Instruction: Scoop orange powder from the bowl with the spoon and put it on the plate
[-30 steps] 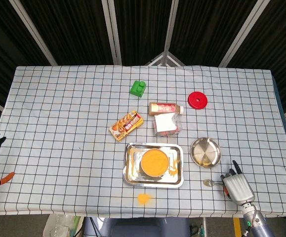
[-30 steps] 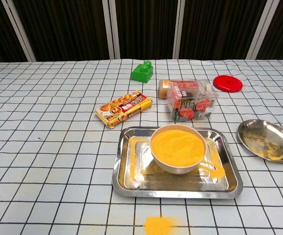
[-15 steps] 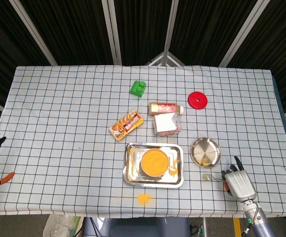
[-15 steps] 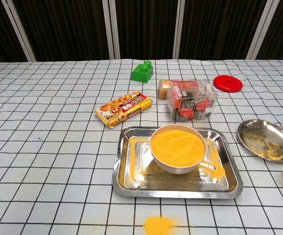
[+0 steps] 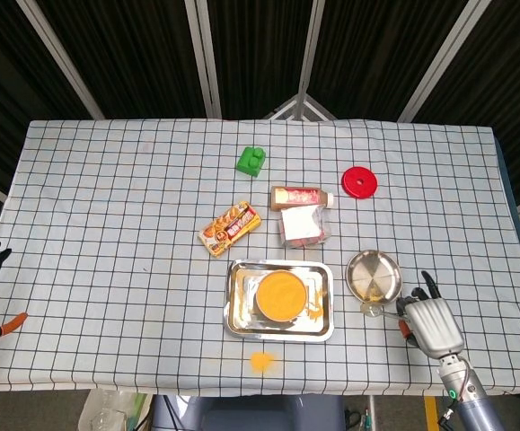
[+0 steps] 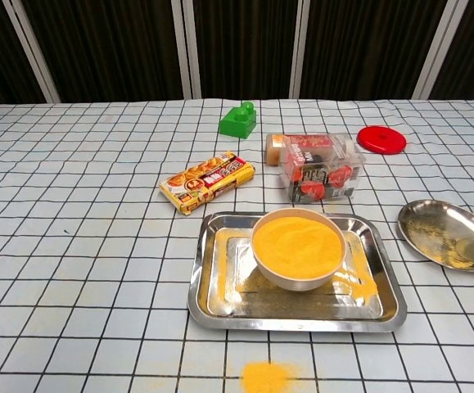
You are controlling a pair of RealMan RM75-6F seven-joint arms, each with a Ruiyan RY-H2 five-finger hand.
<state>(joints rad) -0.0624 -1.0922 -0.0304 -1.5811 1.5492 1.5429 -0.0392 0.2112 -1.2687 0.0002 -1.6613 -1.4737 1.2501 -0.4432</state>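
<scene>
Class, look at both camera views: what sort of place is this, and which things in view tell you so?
Probably a robot test bench rather than a kitchen: a checked tablecloth carries unrelated props such as a green block and a red lid, dark panels stand behind, and the robot's right hand holds a spoon.

Print shows on the snack packet (image 6: 208,181) and clear box (image 6: 322,169) — none of it legible

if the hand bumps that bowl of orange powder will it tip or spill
The bowl looks filled to near its rim, so a bump would probably shed powder. It sits low and wide in the metal tray, so tipping seems unlikely, though it may slide on the smooth metal. Powder already lies on the tray.
</scene>
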